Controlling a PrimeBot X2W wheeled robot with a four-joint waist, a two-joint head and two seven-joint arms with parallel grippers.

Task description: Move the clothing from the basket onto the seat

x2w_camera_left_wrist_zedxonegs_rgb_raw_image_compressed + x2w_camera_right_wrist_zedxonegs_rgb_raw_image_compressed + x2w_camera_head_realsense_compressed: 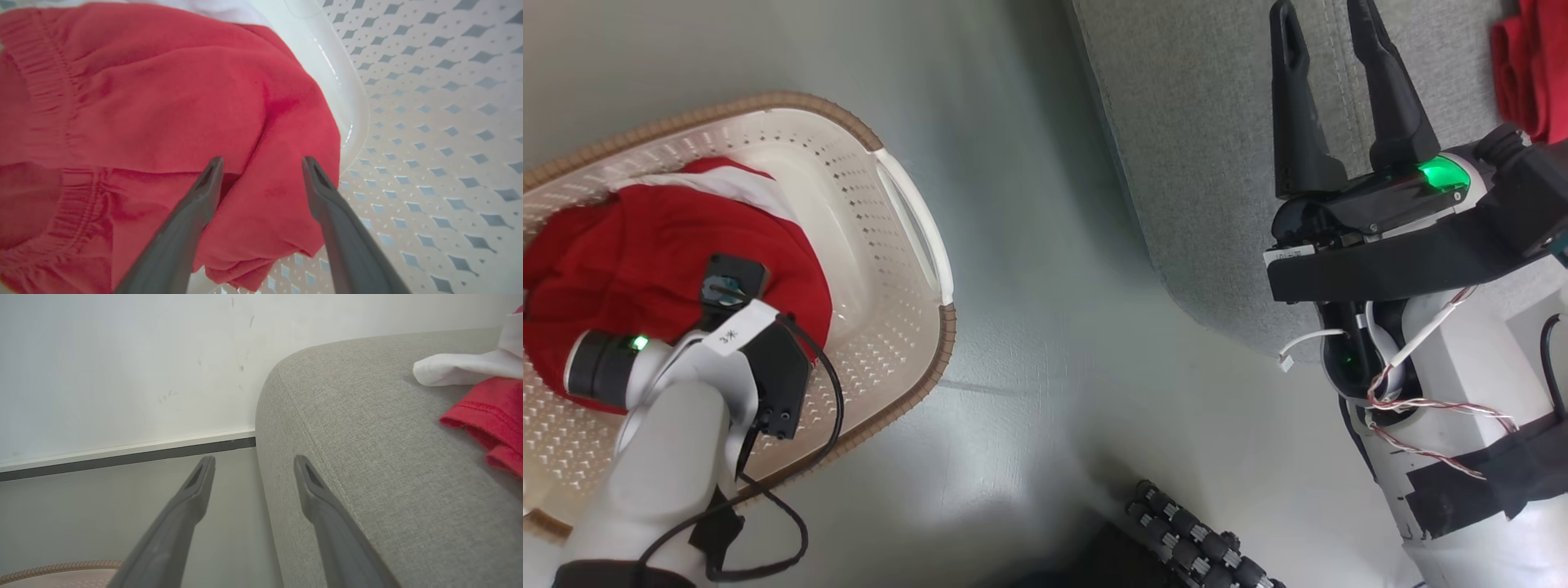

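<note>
Left gripper [263, 162] wide open and empty, left wrist view: two dark fingers astride a raised fold of the red clothing [163, 102], tips at the fabric, contact or a slight gap impossible to call. Clothing heaped in the basket [429, 122], against its perforated white wall. Likely step: the grab. Best done by pressing down to seat the fold deep between the fingers, then closing fully on that ridge, not on a thin edge. Soft cloth apt to slip from a shallow pinch.

Head view: same clothing bunched at the basket's left, white trim at the top, left arm [670, 457] bent down over it, fingers hidden beneath. Basket on the pale floor [1029, 343], well apart from the grey seat [1201, 163] at upper right. Right gripper [1325, 16] over the seat's edge, fingers parted, holding nothing. Second garment [1531, 65] lying on the seat already. Lift high enough to clear the brown rim [935, 359] before swinging across; watch for a trailing sleeve catching there.

Right wrist view: parted fingers straddling the seat's rounded corner, bare grey fabric ahead, red-and-white garment at right, wall [122, 355] and floor at left. Plenty of free seat beside that garment for the drop.
</note>
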